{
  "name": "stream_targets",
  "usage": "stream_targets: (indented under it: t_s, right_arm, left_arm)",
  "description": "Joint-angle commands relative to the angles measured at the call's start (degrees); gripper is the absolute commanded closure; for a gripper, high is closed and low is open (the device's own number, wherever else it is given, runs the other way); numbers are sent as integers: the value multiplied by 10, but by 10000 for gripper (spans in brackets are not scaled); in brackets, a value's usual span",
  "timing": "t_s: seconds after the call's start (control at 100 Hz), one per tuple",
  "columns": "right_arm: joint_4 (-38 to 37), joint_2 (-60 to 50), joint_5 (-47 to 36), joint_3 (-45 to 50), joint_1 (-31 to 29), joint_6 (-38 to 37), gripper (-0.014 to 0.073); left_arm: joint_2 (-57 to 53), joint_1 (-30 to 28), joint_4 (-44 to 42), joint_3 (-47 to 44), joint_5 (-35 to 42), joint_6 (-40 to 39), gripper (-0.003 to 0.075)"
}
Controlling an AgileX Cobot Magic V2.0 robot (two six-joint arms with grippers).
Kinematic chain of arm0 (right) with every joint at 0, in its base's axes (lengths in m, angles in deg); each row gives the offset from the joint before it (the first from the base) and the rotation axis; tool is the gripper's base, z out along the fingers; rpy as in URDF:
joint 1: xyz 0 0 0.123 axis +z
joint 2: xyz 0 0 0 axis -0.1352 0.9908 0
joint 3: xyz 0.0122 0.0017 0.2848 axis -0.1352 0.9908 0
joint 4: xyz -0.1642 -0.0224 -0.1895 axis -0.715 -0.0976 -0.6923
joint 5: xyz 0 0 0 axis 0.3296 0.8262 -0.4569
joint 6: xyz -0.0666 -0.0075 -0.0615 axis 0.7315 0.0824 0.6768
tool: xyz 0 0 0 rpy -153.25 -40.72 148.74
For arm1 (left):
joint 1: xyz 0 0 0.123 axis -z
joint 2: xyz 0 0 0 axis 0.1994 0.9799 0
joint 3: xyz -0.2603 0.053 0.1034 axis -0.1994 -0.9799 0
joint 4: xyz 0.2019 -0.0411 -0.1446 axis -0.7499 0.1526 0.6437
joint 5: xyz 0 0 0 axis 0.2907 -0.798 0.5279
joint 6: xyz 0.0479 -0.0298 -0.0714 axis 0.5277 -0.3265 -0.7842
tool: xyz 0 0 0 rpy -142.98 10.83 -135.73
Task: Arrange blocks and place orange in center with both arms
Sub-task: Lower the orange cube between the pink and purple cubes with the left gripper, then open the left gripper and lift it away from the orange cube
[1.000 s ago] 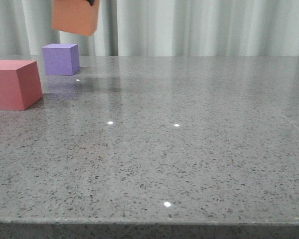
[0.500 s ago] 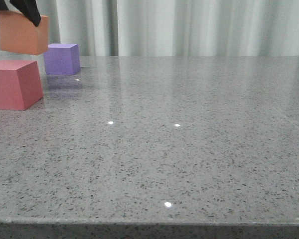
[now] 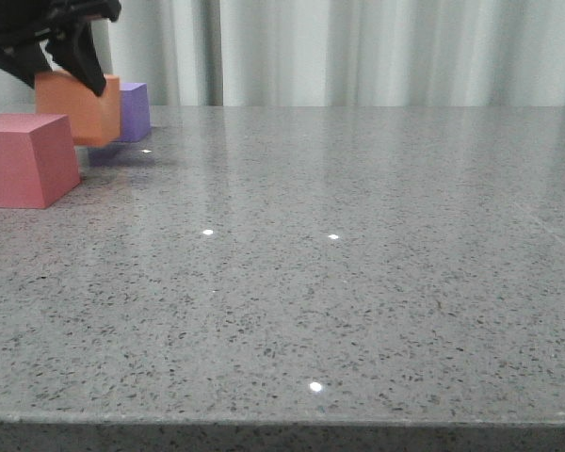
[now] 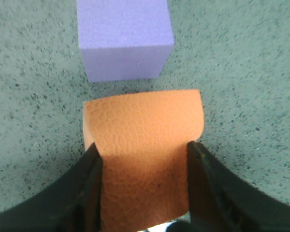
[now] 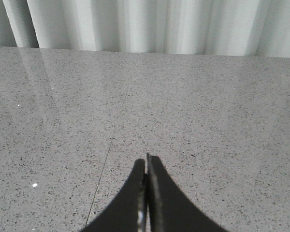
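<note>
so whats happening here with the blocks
The left gripper is shut on the orange cube and holds it at the table's far left, between the red-pink cube and the purple cube. The right gripper is shut and empty over bare table.

A speckled grey stone-look table [image 3: 358, 282] stands before pale pleated curtains [image 3: 377, 52], possibly white.

This looks like a robot test bench in a lab, not a home. A grey speckled stone-like tabletop [image 3: 358, 282] fills the view, bare apart from plain foam cubes at far left. Pale pleated curtains [image 3: 377, 52] close off the whole far side, reflected faintly in the polished surface.
</note>
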Motion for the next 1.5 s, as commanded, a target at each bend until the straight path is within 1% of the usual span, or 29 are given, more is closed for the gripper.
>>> stream_targets:
  t_s: [0.0, 0.19, 0.58, 0.66, 0.71, 0.78, 0.8, 0.82, 0.85, 0.86, 0.87, 0.89, 0.91, 0.94, 0.97, 1.01, 1.05, 1.19, 1.34, 1.49]
  right_arm:
    - [-8, -1, -46, -16, -5, 1, 704]
    - [-8, -1, -46, -16, -5, 1, 704]
    - [-8, -1, -46, -16, -5, 1, 704]
    - [-8, -1, -46, -16, -5, 1, 704]
    - [-8, -1, -46, -16, -5, 1, 704]
    - [-8, -1, -46, -16, -5, 1, 704]
    - [-8, -1, -46, -16, -5, 1, 704]
    - [-8, -1, -46, -16, -5, 1, 704]
    - [-8, -1, -46, -16, -5, 1, 704]
    - [-8, -1, -46, -16, -5, 1, 704]
    - [-8, -1, -46, -16, -5, 1, 704]
    - [-8, -1, -46, -16, -5, 1, 704]
    - [-8, -1, -46, -16, -5, 1, 704]
    - [-8, -1, -46, -16, -5, 1, 704]
    - [-8, -1, -46, -16, -5, 1, 704]
    - [-8, -1, -46, -16, -5, 1, 704]
    - [-8, -1, -46, -16, -5, 1, 704]
    - [-8, -1, -46, -16, -5, 1, 704]
    - [-8, -1, -46, -16, -5, 1, 704]
    - [-8, -1, -46, -16, -5, 1, 704]
  left_arm:
    - [-16, -2, 9, 15, 32, 1, 714]
    - [10, -2, 9, 15, 33, 1, 714]
    - [11, -2, 9, 15, 28, 1, 714]
    - [11, -2, 9, 15, 28, 1, 699]
    - [11, -2, 9, 15, 28, 1, 663]
    - [11, -2, 9, 15, 28, 1, 552]
    - [11, -2, 9, 15, 29, 1, 506]
    - [10, -2, 9, 15, 30, 1, 436]
    - [10, -2, 9, 15, 33, 1, 379]
    - [10, -2, 9, 15, 32, 1, 339]
    - [10, -2, 9, 15, 35, 1, 319]
    - [7, -2, 9, 15, 36, 1, 240]
    - [7, -2, 9, 15, 39, 1, 203]
    - [6, -2, 9, 18, 39, 1, 121]
    - [6, -2, 8, 20, 39, 1, 70]
    - [4, -2, 4, 23, 39, 1, 20]
    - [1, -2, 0, 26, 39, 1, 14]
    - [-20, -2, -1, 33, 33, 1, 63]
    - [-57, -2, -4, 33, 22, 1, 64]
    - [-121, -2, -10, 16, 19, 1, 64]
